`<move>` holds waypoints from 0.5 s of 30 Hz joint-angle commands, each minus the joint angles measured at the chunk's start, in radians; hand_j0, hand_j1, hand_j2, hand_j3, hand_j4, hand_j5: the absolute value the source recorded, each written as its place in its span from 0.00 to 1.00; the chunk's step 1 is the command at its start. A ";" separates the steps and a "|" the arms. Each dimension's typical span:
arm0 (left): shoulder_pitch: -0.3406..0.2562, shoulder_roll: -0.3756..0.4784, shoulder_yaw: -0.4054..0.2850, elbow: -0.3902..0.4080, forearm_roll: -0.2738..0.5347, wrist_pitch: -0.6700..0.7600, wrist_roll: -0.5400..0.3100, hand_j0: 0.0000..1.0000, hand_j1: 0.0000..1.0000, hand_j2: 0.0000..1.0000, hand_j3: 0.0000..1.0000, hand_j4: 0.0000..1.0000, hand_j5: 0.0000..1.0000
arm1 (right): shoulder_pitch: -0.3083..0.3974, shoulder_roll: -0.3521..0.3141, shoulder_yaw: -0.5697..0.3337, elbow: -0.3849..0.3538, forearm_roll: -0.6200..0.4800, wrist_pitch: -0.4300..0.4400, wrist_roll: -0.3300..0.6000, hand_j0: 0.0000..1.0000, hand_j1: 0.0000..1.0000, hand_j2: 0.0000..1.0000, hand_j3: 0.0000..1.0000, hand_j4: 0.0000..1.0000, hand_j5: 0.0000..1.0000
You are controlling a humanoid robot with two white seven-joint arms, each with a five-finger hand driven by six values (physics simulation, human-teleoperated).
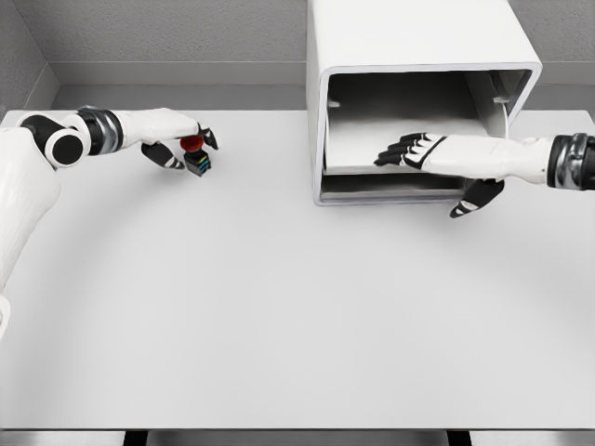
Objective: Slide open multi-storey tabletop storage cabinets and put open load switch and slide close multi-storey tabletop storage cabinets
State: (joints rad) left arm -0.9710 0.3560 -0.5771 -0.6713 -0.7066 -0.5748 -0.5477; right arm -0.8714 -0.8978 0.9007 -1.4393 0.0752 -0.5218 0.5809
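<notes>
My left hand (177, 139) holds its open fingers around the load switch (194, 156), red button up, ready to grip it on the table (297, 316) at the far left so I can carry it over. My right hand (423, 153), fingers spread flat, is still sliding the drawer (372, 149) open. Behind stands the cabinet (409, 37), well apart from the switch.
</notes>
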 commanded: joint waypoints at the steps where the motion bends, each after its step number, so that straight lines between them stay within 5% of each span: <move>1: 0.000 -0.002 -0.001 0.002 0.003 0.003 0.000 0.53 0.53 0.53 0.53 0.53 0.53 | 0.000 -0.001 0.021 -0.026 0.024 -0.050 0.030 1.00 1.00 1.00 1.00 1.00 1.00; 5: 0.000 0.000 0.006 0.002 0.010 -0.005 -0.001 0.43 0.43 0.43 0.43 0.43 0.43 | -0.001 -0.038 0.012 -0.078 0.020 -0.050 0.030 1.00 1.00 1.00 1.00 1.00 1.00; 15: -0.002 0.015 0.013 -0.014 0.075 -0.036 -0.008 0.44 0.44 0.44 0.44 0.44 0.44 | -0.001 -0.070 0.000 -0.131 0.015 -0.083 0.030 1.00 1.00 1.00 1.00 1.00 1.00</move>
State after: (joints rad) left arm -0.9725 0.3677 -0.5674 -0.6828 -0.6614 -0.6112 -0.5555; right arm -0.8729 -0.9659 0.8908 -1.5506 0.1107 -0.5707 0.6052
